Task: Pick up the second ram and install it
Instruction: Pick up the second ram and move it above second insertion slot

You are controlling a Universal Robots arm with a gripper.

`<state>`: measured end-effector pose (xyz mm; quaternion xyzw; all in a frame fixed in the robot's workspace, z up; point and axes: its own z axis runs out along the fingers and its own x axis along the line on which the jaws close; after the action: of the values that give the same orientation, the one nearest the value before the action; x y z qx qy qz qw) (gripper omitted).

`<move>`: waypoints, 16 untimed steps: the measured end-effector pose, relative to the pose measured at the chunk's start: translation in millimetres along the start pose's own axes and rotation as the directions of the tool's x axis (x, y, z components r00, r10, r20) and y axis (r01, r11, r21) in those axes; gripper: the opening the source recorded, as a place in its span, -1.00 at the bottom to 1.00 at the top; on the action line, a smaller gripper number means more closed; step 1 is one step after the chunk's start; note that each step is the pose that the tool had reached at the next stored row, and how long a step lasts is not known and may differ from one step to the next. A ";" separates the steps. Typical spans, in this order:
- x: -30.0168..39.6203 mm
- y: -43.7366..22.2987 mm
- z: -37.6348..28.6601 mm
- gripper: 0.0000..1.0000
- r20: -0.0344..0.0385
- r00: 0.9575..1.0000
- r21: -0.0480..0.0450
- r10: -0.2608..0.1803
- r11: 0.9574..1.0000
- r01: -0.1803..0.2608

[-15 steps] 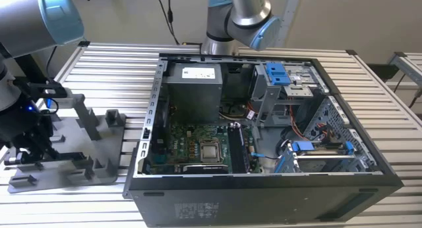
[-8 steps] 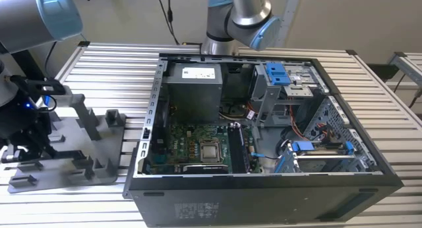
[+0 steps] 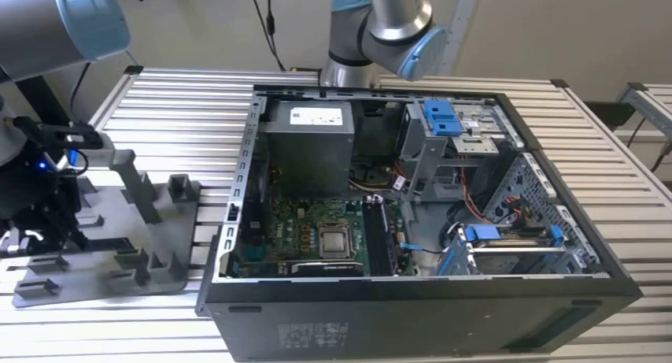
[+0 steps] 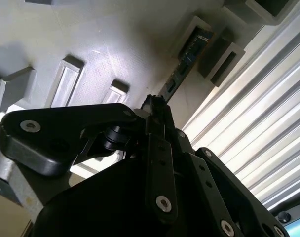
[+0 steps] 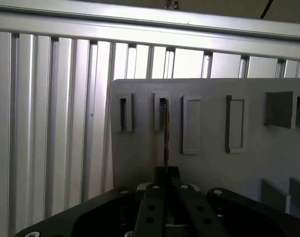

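Pinches the second ram (image 4: 188, 59) by its near end in the gripper (image 5: 167, 172), jaws drawn narrow onto the stick; holds it in line with the fingers, far end reaching to 1 of 4 raised slot frames set in a row on the grey fixture plate (image 5: 140, 163); cannot tell whether that end sits in the frame or just clear of it. Seen edge-on in the first wrist view as a thin dark line; seen by its flat face in the second wrist view, dark with small chips along it.

In the exterior view, hangs over the plate at 9 o'clock, by the exterior view's left edge, well apart from the inside of the open computer case (image 3: 420, 316); plate just beside the case's wall, at the case's 9 o'clock; both on the slatted aluminium table (image 3: 179, 95).

Inside the case: power supply (image 3: 310, 150) at 10 o'clock; motherboard (image 3: 294, 225) at 7 o'clock; processor socket (image 3: 336, 243) on it; long black memory slots (image 3: 376, 233) just beside the socket, at its 3 o'clock; blue drive latches (image 3: 441, 115) at 1 o'clock. Behind the case, at 12 o'clock of the exterior view, the arm's base joint (image 3: 378, 24).
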<state>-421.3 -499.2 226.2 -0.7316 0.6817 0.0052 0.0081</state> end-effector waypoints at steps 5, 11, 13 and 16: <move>-0.1 0.0 -1.3 -0.72 0.001 1.000 0.000 0.014 1.000 -0.014; -0.1 -0.1 -3.4 -0.72 0.003 1.000 0.001 0.027 1.000 -0.027; -0.1 0.0 -4.3 -0.72 0.002 1.000 0.000 0.031 1.000 -0.031; -0.1 0.0 -6.3 -0.72 0.003 0.999 0.001 0.034 0.999 -0.034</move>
<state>-421.4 -499.2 232.5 -0.7198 0.6940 0.0062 0.0093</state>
